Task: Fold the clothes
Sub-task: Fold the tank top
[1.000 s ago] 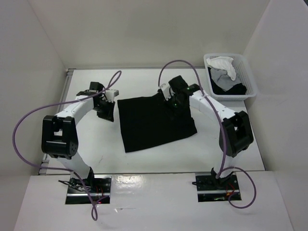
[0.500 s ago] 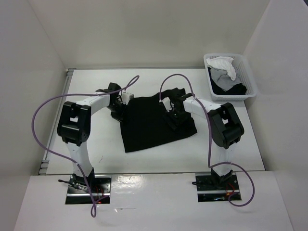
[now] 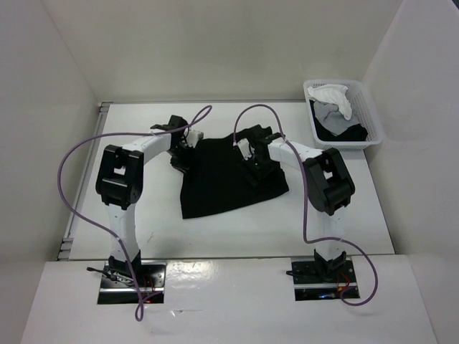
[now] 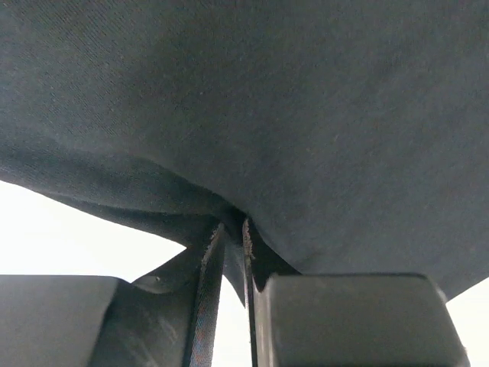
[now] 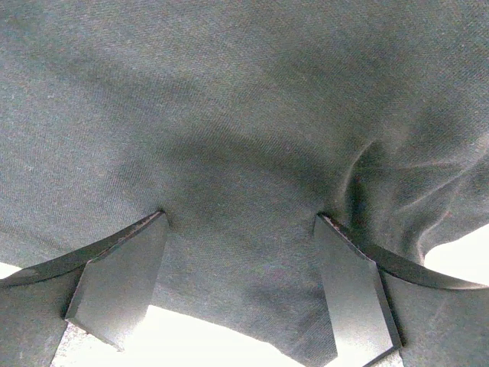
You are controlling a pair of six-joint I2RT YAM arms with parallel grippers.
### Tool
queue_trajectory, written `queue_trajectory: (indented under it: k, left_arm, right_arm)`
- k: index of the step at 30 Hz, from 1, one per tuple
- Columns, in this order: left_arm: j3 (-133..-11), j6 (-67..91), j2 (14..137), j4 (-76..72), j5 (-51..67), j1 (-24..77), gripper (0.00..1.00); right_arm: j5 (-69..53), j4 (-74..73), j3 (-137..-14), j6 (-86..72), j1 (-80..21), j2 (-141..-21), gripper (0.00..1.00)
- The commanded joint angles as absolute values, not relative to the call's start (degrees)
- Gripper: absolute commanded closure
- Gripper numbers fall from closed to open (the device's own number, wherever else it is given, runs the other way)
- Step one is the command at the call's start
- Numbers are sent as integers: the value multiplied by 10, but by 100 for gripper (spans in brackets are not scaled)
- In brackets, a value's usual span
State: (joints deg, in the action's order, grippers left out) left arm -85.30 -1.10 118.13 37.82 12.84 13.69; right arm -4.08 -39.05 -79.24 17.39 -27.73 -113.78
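Note:
The clothes (image 3: 215, 188), a plain black top, lie spread flat on the white table between the arms. My left gripper (image 3: 181, 154) is at the top's upper left edge. In the left wrist view its fingers (image 4: 205, 306) stand almost together with a fold of the black fabric (image 4: 306, 115) pinched between them. My right gripper (image 3: 254, 170) rests on the upper right part of the top. In the right wrist view it (image 5: 241, 222) is open, its fingertips (image 5: 122, 283) set wide apart against the cloth (image 5: 229, 115), which wrinkles at the right.
A white basket (image 3: 375, 129) stands at the back right and holds a white garment (image 3: 331, 97), a grey one (image 3: 328, 113) and dark cloth. White walls close in the table on the left, back and right. Purple cables arch above both arms.
My left gripper has moved right from the bare table onto the top's upper left edge. The right gripper has come down onto the cloth. The cloth's right edge has drawn inward.

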Motion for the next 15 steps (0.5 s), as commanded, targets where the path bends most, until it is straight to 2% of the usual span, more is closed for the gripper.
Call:
queue_trajectory:
  k: [1, 9, 15]
  left_arm:
    - [-878, -4, 1228, 366, 75, 130, 78]
    - [-1008, 12, 1301, 405, 75, 61, 78]
    - [-1086, 12, 1329, 424, 59, 61, 78]
  right_arm:
    - [-66, -391, -817, 161, -281, -1168, 15]
    - [-73, -397, -850, 149, -293, -1201, 15]
    - [-78, -406, -888, 142, -293, -1226, 15]
